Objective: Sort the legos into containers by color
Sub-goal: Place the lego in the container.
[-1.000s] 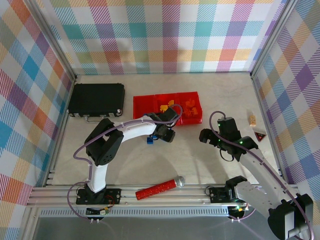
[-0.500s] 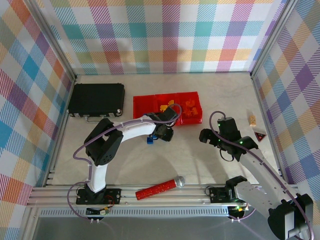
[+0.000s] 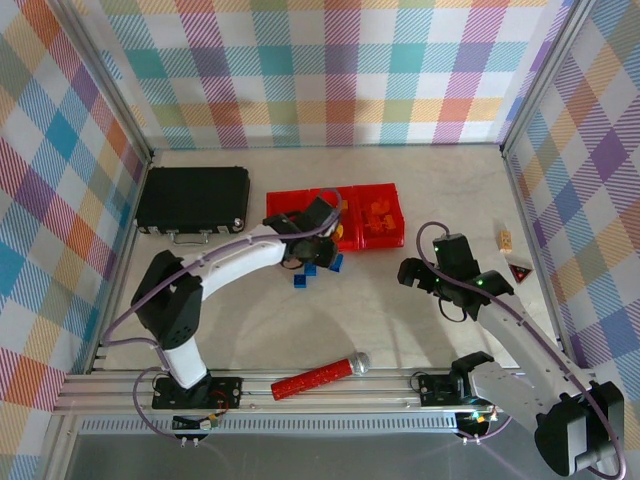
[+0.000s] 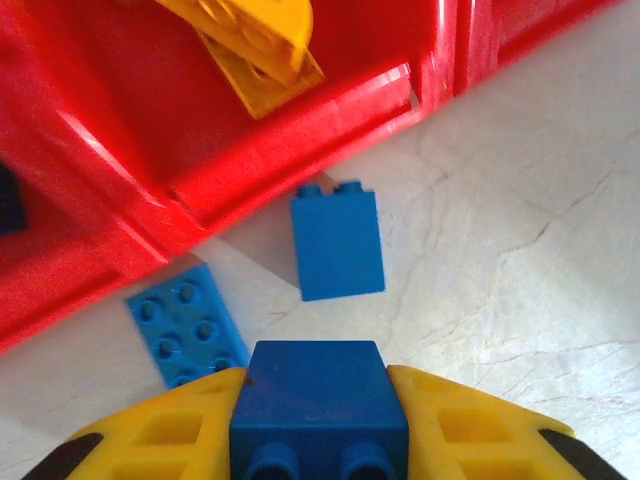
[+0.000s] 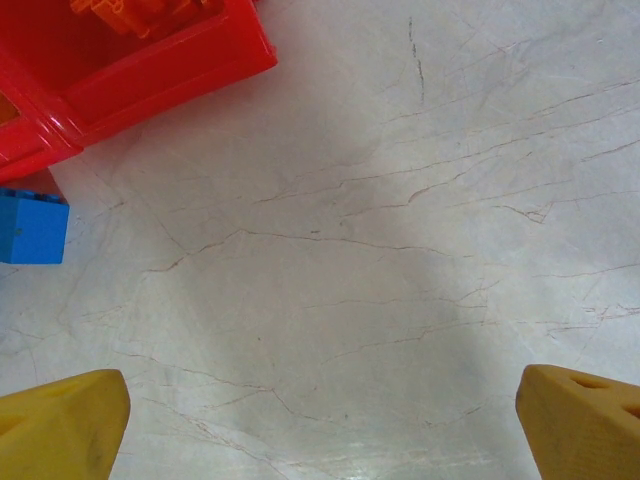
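Observation:
My left gripper [image 4: 318, 405] is shut on a dark blue lego [image 4: 318, 400], its yellow fingers [image 4: 470, 420] pressed against both sides. Just ahead on the table lie a blue brick [image 4: 338, 243] and a flat blue plate [image 4: 186, 325], close to the front wall of the red containers [image 4: 200, 170]. A yellow lego [image 4: 250, 40] lies in one bin. From above, my left gripper [image 3: 305, 252] sits at the front of the containers [image 3: 283, 208], with blue legos [image 3: 337, 262] beside it. My right gripper [image 3: 413, 272] is open over bare table, a blue brick [image 5: 30, 228] off to its left.
A flat black case [image 3: 192, 197] lies at the back left. A red stick with a silver tip [image 3: 320, 376] rests near the front rail. By the right wall are a small tan block [image 3: 505, 239] and a red triangular piece [image 3: 518, 272]. Orange legos [image 5: 150, 10] fill the right bin.
My left gripper has closed on the blue lego and shifted left and back toward the bins, the elbow swinging left. A blue brick beside it is now uncovered. The right arm has stayed put.

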Controlling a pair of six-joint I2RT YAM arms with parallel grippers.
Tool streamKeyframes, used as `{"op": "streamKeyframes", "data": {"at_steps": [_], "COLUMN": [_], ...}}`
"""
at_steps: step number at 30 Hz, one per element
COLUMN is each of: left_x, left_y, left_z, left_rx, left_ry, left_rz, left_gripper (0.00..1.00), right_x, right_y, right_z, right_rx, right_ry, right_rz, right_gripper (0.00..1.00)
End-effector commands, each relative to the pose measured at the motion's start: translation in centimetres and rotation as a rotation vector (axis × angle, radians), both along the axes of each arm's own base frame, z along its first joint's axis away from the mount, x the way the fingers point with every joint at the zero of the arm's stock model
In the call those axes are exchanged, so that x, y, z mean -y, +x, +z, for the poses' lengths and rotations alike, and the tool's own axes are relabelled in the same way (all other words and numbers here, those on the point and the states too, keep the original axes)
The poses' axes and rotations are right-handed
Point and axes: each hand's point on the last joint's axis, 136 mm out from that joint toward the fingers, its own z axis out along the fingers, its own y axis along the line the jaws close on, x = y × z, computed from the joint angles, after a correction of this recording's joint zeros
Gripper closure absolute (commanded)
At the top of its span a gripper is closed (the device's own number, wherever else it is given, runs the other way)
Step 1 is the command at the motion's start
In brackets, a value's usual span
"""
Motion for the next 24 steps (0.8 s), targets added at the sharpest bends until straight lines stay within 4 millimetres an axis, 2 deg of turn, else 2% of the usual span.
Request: {"op": "streamKeyframes", "data": {"at_steps": [1,5,9,12,16,24], "left_x": [-4.0,-7.4,-9.1,-9.4,-8.7,-8.3], "left_y": [2.4,5.1,7.6,9.5,11.5,14.3], "left_z": [2.4,3.3,3.3,2.7,1.2,-2.6], "left_rx": [0.034,0.061,0.078,0.079,0.057,0.021], "left_ry": [0.003,0.005,0.004,0.004,0.007,0.004], "left_rz": [0.130,0.248,0.320,0.345,0.343,0.375], "left_gripper": [0.74,0.74,0.75,0.76,0.76,0.76], "right_x": [-0.3,-0.1,0.1,0.0,0.2,0.6], "right_y": [0.7,0.5,0.4,0.3,0.2,-0.2], "right_z": [1.2,1.1,1.1,1.1,1.2,0.8], "right_rx": [0.032,0.034,0.036,0.035,0.032,0.026], "right_ry": [0.019,0.017,0.013,0.015,0.010,-0.006], "right_rz": [-0.001,-0.006,-0.011,-0.011,-0.012,-0.020], "right_gripper": [0.01,0.01,0.01,0.01,0.01,0.01]}}
